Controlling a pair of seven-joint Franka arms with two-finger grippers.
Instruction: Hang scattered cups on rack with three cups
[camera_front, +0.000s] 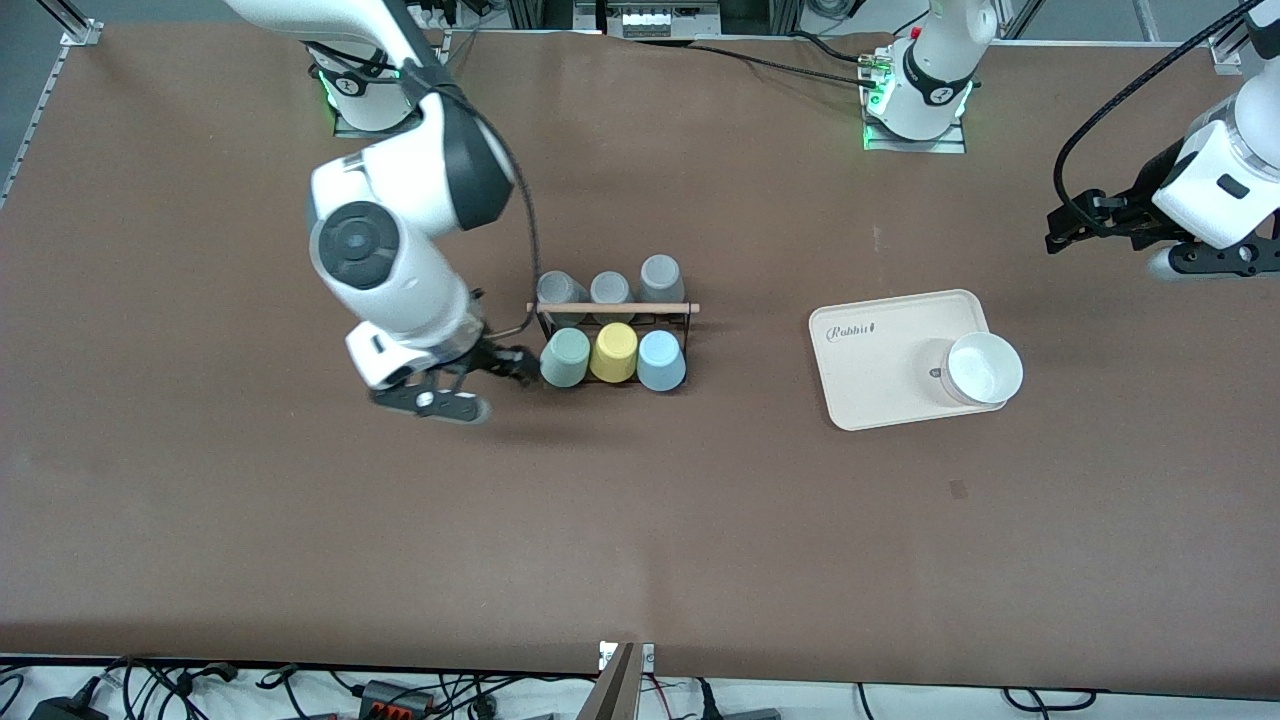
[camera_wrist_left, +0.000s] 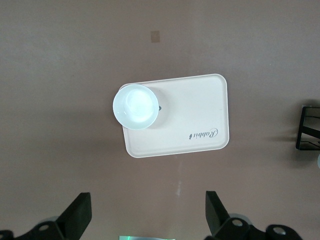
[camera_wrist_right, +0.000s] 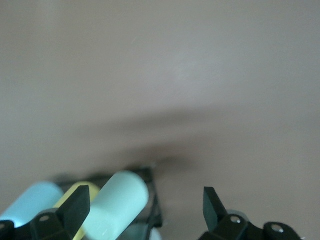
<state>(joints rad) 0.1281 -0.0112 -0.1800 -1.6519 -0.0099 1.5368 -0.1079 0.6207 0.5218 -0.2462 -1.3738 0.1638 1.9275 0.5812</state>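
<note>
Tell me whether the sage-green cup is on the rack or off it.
On: the sage-green cup hangs on the rack beside the yellow cup.

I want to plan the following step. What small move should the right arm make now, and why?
Probably draw the right pincer away from the rack. It stands open beside the sage-green cup, which already hangs next to the yellow cup and the light blue cup. The left pincer waits open above the table.

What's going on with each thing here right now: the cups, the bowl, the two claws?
Green cup: hung on the rack.
Yellow cup: hung.
Blue cup: hung.
Three grey cups: hung.
White bowl: upright on the tray.
Right gripper: open, beside green cup.
Left gripper: open, waiting.
</note>
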